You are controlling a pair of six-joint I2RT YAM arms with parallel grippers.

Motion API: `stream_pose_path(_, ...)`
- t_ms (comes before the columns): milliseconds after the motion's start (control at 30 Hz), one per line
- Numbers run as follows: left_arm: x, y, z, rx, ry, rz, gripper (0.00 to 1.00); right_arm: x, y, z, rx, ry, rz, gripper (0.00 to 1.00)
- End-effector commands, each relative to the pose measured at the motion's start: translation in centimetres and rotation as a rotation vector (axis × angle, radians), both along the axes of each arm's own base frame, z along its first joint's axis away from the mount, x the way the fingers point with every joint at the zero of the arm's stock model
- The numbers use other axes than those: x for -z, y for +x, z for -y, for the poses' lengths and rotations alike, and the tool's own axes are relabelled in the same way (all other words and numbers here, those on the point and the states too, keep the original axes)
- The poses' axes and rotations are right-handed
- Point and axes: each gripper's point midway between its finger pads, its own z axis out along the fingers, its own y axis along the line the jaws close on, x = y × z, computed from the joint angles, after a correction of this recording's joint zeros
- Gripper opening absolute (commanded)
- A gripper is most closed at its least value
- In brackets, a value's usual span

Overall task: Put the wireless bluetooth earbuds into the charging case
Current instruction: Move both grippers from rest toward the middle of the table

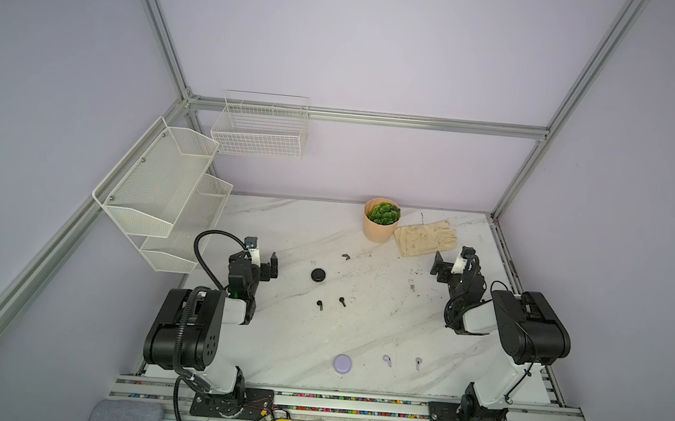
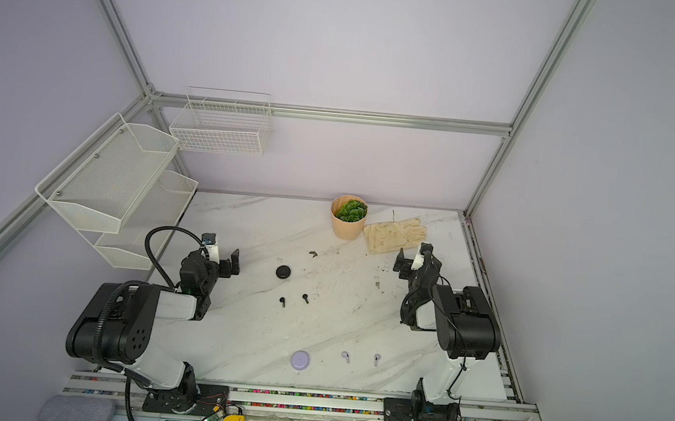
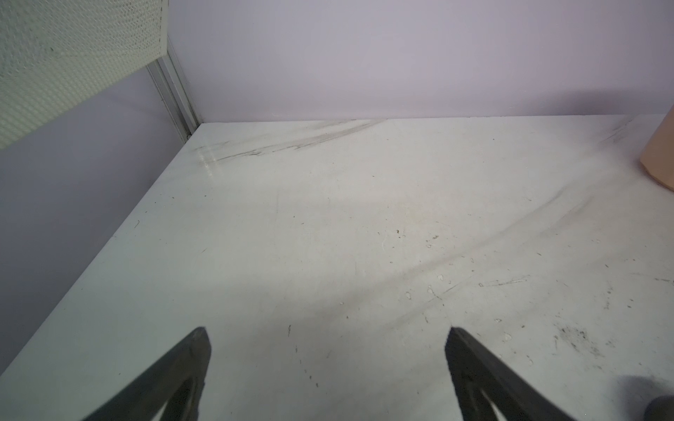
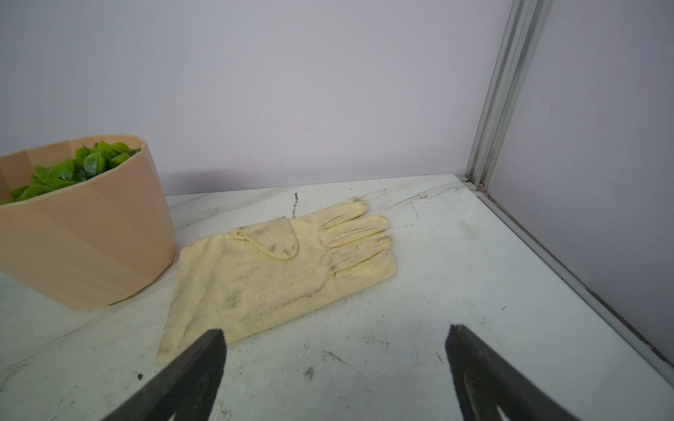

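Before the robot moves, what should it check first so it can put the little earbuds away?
1. Left fingers open and empty: ok.
2. Right fingers open and empty: ok.
3. Black earbuds lying loose near the black case: ok.
4. Pale earbuds lying loose near the lilac case: ok.
5. Lids open for loading: both look shut, not ok.
6. Glove and plant pot well away from the earbuds: ok.

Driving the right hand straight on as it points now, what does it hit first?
Most likely the back wall ahead of the open right hand; depth is unclear, so it may touch the table first.
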Motion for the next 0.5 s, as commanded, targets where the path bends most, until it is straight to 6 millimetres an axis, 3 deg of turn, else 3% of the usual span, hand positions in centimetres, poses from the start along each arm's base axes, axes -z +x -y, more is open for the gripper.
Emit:
stream_pose_path(0,-1.0,-0.4,-0.2,-0.021,-0.001,0.051,1.00,-1.6,0.4,0.7,0.040,0.011,0.029,0.97)
stream_pose_path(100,-3.0,-0.8,-2.2,-0.179,0.015,0.049,1.00,-4.1,1.1,0.4,0.130,-0.030,-0.014,0.97)
stream_pose_path(200,-6.2,-1.1,-1.3,-0.206,0.058,0.034,1.00,-6.0,1.5,-2.3,0.251,0.022,-0.062,0.97)
stream_pose_path(300,-7.3,-0.7,0.3,-0.237,-0.040,-0.051,1.00,-5.5,2.5,-10.5,0.050,0.116,-0.137,0.97)
stream_pose_path(367,-6.2,-0.5,1.8,-0.243,-0.117,-0.156,1.00,-4.4,1.9,-17.3,-0.117,0.130,-0.205,0.97)
stream_pose_path(467,-3.2,-1.4,2.3,-0.310,-0.233,-0.302,1.00,-2.1,0.9,-24.1,-0.290,0.222,-0.413,0.97)
